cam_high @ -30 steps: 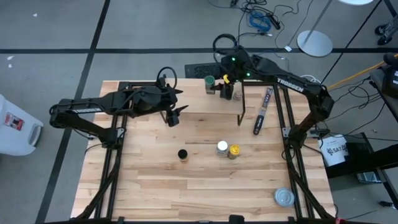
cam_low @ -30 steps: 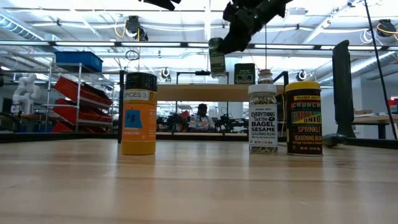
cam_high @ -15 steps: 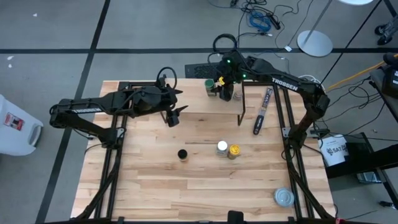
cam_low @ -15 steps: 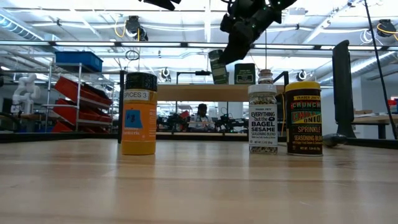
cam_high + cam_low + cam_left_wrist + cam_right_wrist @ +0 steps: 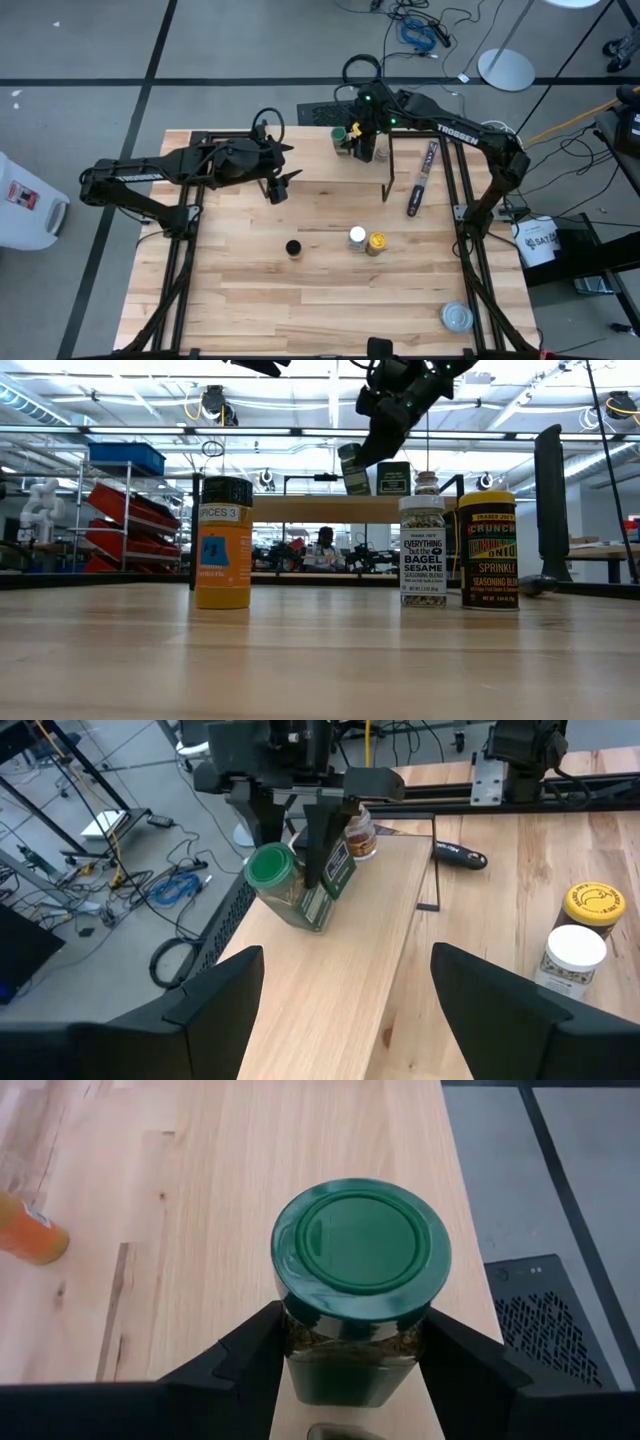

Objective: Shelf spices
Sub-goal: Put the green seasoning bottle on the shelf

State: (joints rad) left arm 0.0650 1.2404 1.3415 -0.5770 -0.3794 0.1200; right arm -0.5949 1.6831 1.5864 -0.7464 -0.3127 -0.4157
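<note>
Wooden surface [image 5: 250,290] carries the shelf [image 5: 340,960] at its far edge. Above the shelf plank, the right claw [image 5: 318,870] holds the green-lidded jar [image 5: 290,887], tilted. Left claw [image 5: 280,186] hovers beside the shelf, its fingers wide and empty.

High view: overhead, straight down on the whole table [image 5: 250,290]. Low view: tabletop level, close in front of three jars, facing the room. Left wrist: angled down across the shelf [image 5: 340,950]. Right wrist: close above the green-lidded jar [image 5: 360,1270], also seen in the left wrist view.
</note>
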